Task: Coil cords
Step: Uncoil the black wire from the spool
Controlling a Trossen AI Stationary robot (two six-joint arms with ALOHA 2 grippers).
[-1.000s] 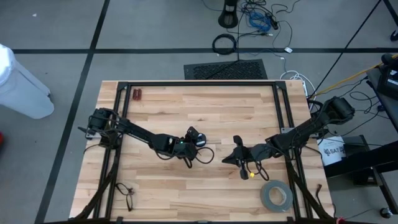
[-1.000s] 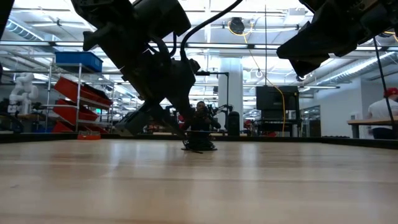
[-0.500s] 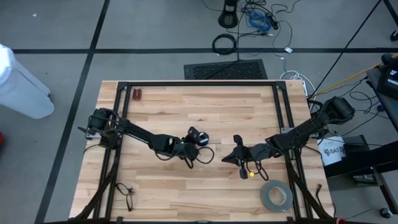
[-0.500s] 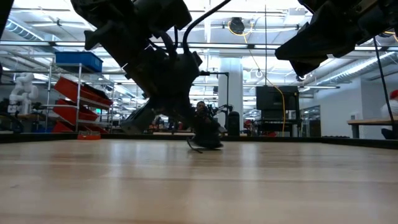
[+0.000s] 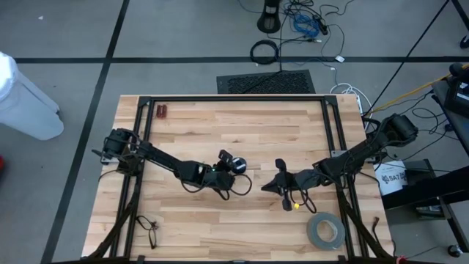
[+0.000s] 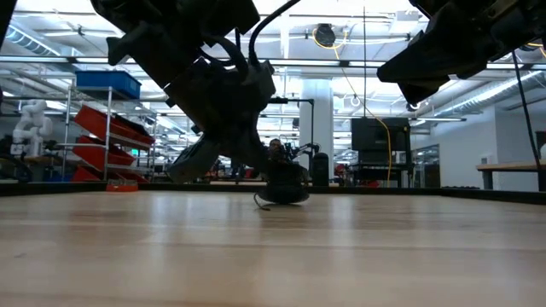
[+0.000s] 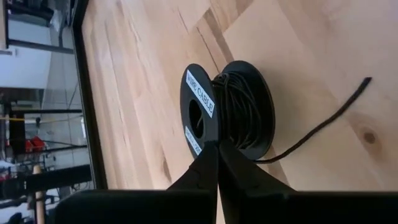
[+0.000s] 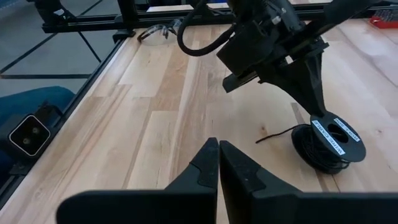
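The cords are one thin black cord wound on a small black spool (image 5: pixel 236 164) with a white label, near the table's middle. The spool (image 8: pixel 329 146) rests on the wood by its lower flange. Its loose end (image 7: pixel 348 102) trails on the table. My left gripper (image 7: pixel 214 146) is shut at the rim of the spool's labelled flange. My right gripper (image 8: pixel 217 144) hangs shut with nothing in it, a hand's width to the spool's right (image 5: pixel 268 186). My left gripper has its fingertips (image 8: pixel 314 111) closed on the rim of the labelled flange (image 7: pixel 205 138), at the edge nearest the arm. The fingers slant down from the table's left side. The spool (image 6: pixel 286 189) sits on the table beneath them, slightly tilted.
A grey tape roll (image 5: pixel 325 231) lies near the front right corner. A pair of glasses (image 5: pixel 149 226) lies at the front left. Two small red pieces (image 5: pixel 161 111) sit at the far left. Black frame rails (image 5: pixel 139 147) run along the table's sides.
My left gripper has shut at the spool's flange rim and rolled a little about its own axis. In the low view the spool stands taller than before and has shifted slightly toward the right.
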